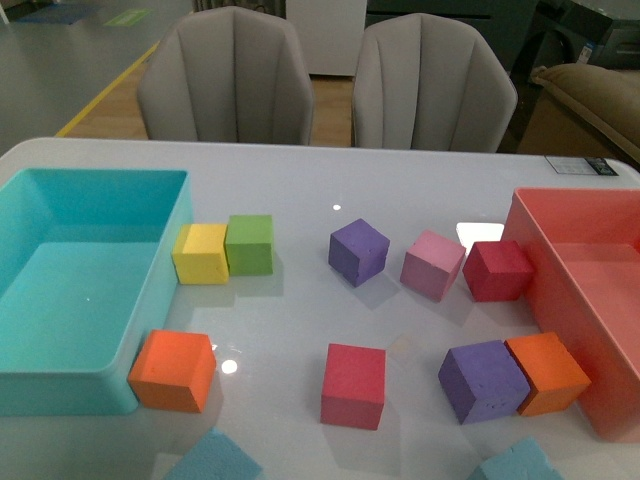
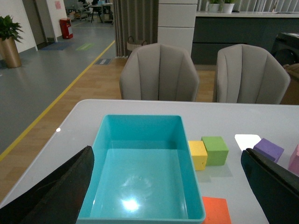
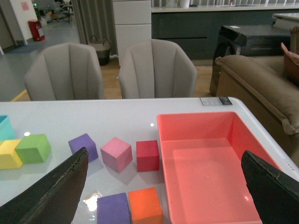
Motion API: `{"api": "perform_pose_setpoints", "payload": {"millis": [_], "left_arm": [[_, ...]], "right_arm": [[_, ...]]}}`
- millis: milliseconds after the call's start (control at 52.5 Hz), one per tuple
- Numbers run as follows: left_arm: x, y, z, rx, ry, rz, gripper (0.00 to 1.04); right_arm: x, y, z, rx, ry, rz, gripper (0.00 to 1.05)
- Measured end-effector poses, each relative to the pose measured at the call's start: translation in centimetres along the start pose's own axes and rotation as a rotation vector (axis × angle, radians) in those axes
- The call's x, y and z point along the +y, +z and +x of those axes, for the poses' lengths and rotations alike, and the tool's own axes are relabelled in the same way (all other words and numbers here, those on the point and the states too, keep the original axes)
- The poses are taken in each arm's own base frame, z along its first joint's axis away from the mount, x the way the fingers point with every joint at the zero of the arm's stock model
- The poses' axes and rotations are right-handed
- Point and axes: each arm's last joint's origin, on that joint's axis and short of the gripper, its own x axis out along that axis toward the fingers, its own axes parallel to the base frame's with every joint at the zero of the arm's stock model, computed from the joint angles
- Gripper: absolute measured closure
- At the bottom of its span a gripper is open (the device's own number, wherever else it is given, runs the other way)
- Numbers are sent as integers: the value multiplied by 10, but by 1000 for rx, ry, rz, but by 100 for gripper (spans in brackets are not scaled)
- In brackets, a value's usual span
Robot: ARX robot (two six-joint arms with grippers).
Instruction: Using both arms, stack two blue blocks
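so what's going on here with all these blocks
Nothing is being held yet. The left end effector and the right end effector are both open and empty above the table. The two blue blocks sit apart at the table's near edge, unstacked and only partly in the front view: one blue block near the turquoise bin, the other blue block nearer the pink bin. Other coloured cubes lie between the bins.

The left gripper (image 2: pixel 166 153) is held wide open above the table (image 2: pixel 261 122); the right gripper (image 3: pixel 164 154) is likewise spread wide, raised over it.
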Motion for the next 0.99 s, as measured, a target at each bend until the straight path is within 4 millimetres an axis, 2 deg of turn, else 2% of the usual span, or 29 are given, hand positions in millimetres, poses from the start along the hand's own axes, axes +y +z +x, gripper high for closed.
{"api": "perform_pose_setpoints", "payload": {"millis": [915,991], "left_arm": [[0,0,0,0,0,0,9],[0,0,0,0,0,0,9]], "right_arm": [[0,0,0,1,1,0,9],[-1,-1,1,203,72,-26,9]]}}
